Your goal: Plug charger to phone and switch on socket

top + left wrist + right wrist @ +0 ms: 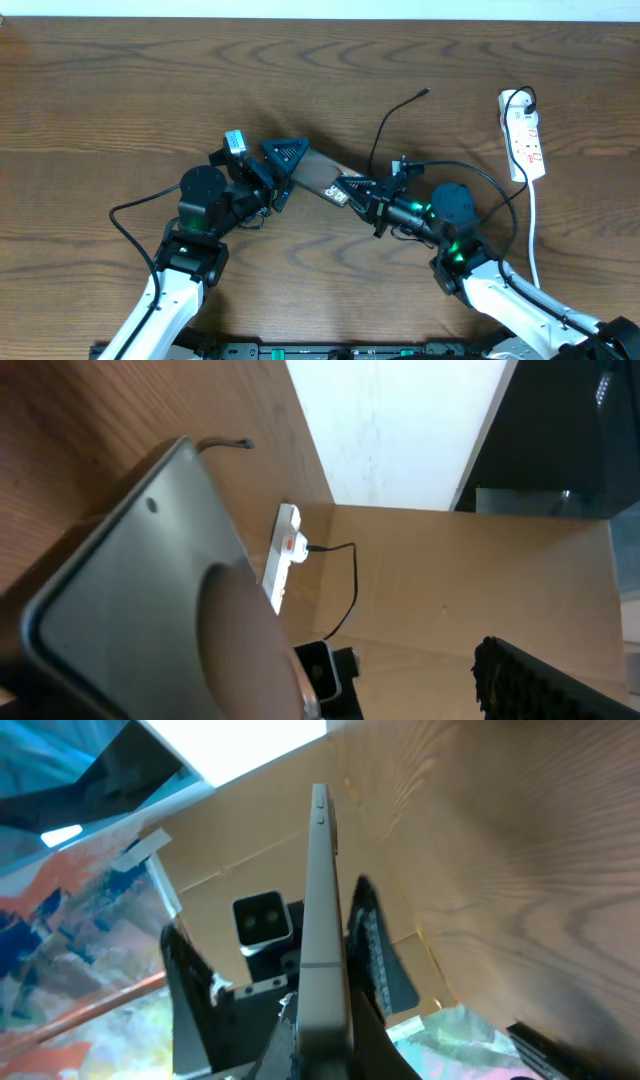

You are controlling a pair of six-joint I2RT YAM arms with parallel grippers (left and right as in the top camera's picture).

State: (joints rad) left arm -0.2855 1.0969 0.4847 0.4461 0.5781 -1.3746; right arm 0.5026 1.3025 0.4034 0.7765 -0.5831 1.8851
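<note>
The phone (320,178), silver-grey with a brownish oval, hangs above the table between both grippers. My right gripper (352,190) is shut on its right end; the right wrist view shows the phone edge-on (320,900) between those jaws (325,1055). My left gripper (287,172) is open around the phone's left end, with the phone (130,590) against one finger and the other finger (510,680) well apart. The charger, a thin black cable (385,125), lies on the table with its tip (425,92) free. The white socket (523,135) lies at the far right, also in the left wrist view (283,550).
The socket's white cord (533,230) runs down toward the table's front edge on the right. A black cable loops by my left arm (125,225). The wooden table (120,100) ends at a white wall at the back.
</note>
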